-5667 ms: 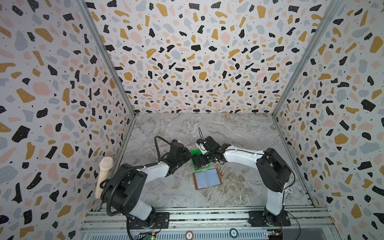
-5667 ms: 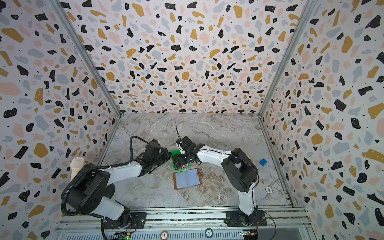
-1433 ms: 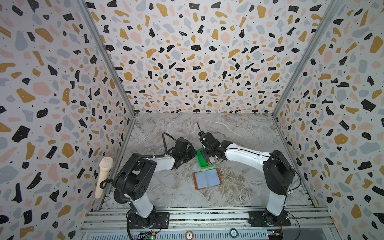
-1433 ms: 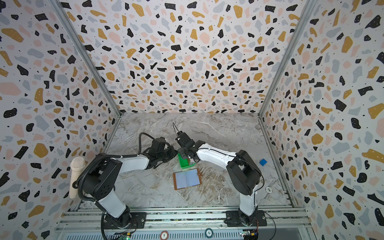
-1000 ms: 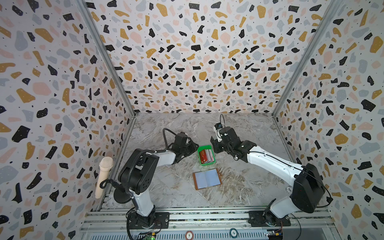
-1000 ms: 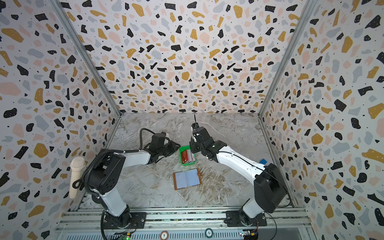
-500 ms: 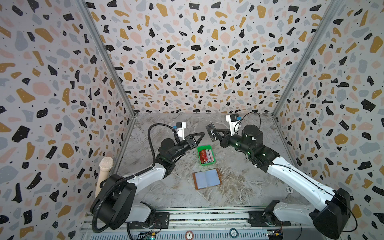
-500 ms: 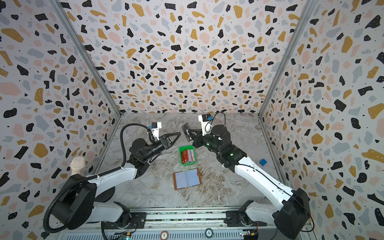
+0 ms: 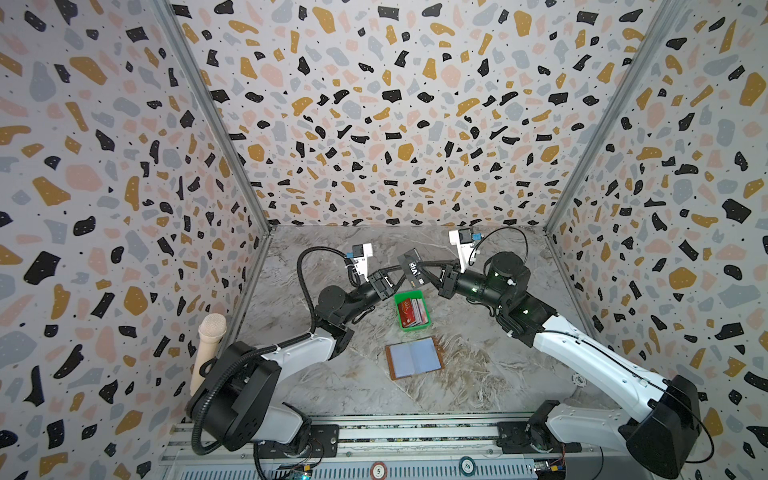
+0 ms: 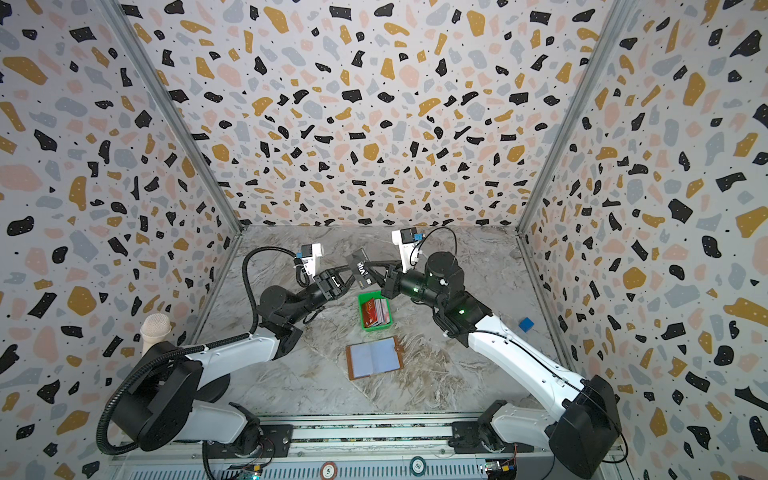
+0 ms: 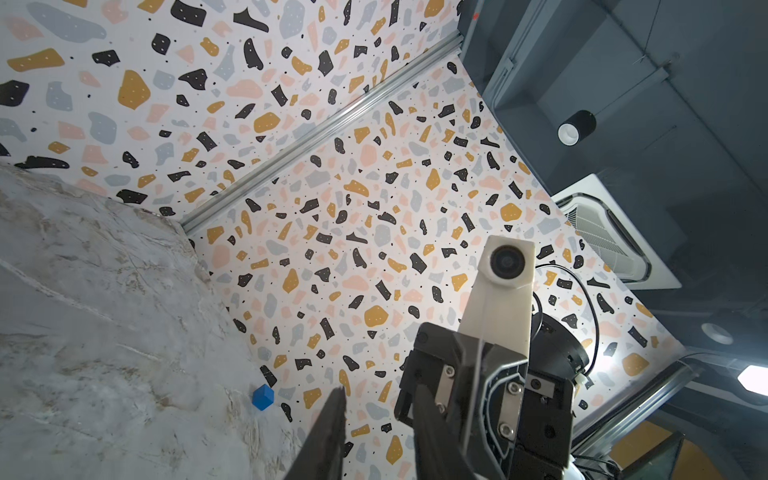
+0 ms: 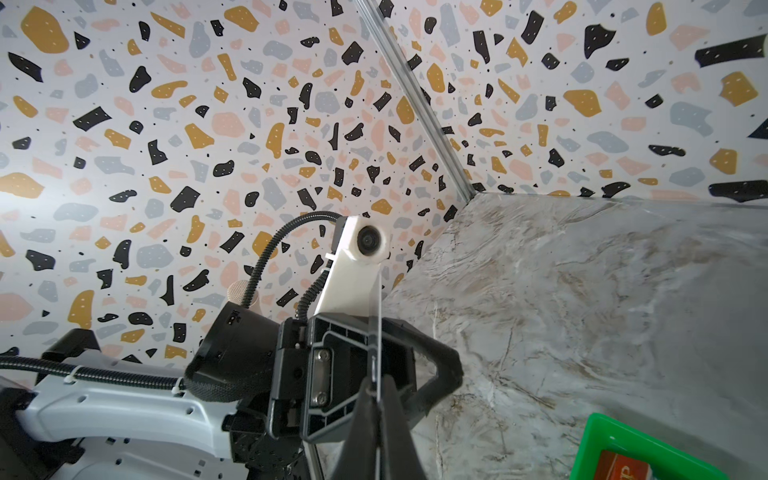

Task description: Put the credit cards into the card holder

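Marble tabletop (image 9: 478, 374) bears an open, seemingly empty card holder (image 9: 415, 358) toward its front edge, with credit cards (image 9: 411, 312) waiting in a green tray (image 9: 407, 294) while the right gripper (image 9: 424, 271) pinches one black card (image 9: 412, 266) aloft, the left gripper (image 9: 398, 274) parted alongside.

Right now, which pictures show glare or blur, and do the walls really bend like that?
In both top views the light is even and the black card reads sharp; the bent walls are likely wide-lens distortion. In the left wrist view a ceiling light flares white at the frame's edge. In the right wrist view the marble table looks softly smeared.
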Controlling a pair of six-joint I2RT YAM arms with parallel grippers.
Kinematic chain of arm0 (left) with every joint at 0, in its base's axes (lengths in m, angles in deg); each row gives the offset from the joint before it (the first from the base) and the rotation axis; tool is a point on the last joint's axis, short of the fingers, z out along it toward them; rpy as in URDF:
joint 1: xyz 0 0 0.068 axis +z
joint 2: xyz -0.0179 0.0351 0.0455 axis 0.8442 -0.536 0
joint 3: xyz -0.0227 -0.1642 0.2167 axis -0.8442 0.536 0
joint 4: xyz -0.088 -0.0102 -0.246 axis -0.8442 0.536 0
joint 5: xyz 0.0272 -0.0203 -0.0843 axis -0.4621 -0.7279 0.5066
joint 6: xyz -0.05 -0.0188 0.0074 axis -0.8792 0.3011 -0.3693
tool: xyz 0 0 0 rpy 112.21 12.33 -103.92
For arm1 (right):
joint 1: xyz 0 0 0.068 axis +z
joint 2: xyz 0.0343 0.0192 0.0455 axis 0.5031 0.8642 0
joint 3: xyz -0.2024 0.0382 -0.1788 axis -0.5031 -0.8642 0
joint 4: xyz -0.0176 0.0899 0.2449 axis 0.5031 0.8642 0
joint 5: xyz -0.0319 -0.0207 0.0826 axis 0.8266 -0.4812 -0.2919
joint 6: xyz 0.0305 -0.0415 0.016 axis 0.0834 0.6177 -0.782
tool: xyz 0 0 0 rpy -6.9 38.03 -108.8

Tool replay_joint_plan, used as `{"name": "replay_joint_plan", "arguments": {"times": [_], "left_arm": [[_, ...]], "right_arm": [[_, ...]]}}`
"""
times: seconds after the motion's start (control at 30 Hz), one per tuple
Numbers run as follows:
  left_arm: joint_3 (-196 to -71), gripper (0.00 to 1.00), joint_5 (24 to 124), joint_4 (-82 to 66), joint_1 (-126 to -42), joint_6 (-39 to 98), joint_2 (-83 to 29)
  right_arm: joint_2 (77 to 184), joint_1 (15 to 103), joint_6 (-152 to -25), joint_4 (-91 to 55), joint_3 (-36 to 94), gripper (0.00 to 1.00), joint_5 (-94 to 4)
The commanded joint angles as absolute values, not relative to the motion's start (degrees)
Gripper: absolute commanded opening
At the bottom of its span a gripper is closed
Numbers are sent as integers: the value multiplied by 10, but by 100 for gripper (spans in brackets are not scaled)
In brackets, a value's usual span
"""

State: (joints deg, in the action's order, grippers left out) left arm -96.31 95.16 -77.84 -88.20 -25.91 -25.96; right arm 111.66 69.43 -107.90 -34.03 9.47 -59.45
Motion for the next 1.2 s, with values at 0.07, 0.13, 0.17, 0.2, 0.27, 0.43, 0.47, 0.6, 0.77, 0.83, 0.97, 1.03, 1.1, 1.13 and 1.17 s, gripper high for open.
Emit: {"name": "replay_joint_plan", "arguments": {"times": [0.07,0.13,0.17,0.2,0.27,0.43,0.47,0.6,0.77,0.83,0.97,1.03,1.1,1.13,1.17], "left_arm": [[-943,35,964,-851,-887,-274,-246],[-932,35,961,-844,-887,-272,-241],[-927,36,959,-844,-887,-272,-239],[-923,36,959,-846,-887,-271,-237],[-917,36,956,-854,-887,-277,-235],[-920,37,955,-865,-887,-285,-233],[-922,37,954,-866,-887,-284,-233],[-927,37,955,-864,-887,-282,-238],[-931,33,956,-871,-888,-286,-245],[-931,26,959,-891,-887,-298,-250],[-928,8,967,-895,-887,-306,-254],[-924,0,970,-892,-887,-308,-255],[-917,0,977,-888,-887,-312,-253],[-914,0,981,-883,-887,-312,-250],[-912,0,986,-873,-887,-309,-246]], "right_arm": [[1076,686,-1099,-361,62,0,-574],[1059,681,-1096,-358,60,0,-558],[1052,679,-1094,-355,60,0,-552],[1049,679,-1093,-355,60,0,-550],[1052,678,-1094,-354,62,0,-556],[1072,678,-1105,-362,59,0,-570],[1073,679,-1109,-371,57,0,-574],[1088,681,-1114,-386,63,0,-608],[1104,692,-1114,-395,65,0,-638],[1110,692,-1114,-384,66,0,-648],[1118,690,-1099,-348,66,0,-668],[1120,685,-1080,-312,75,0,-680],[1118,677,-1060,-275,83,2,-688],[1116,671,-1050,-259,86,7,-700],[1117,662,-1037,-241,93,12,-718]]}}
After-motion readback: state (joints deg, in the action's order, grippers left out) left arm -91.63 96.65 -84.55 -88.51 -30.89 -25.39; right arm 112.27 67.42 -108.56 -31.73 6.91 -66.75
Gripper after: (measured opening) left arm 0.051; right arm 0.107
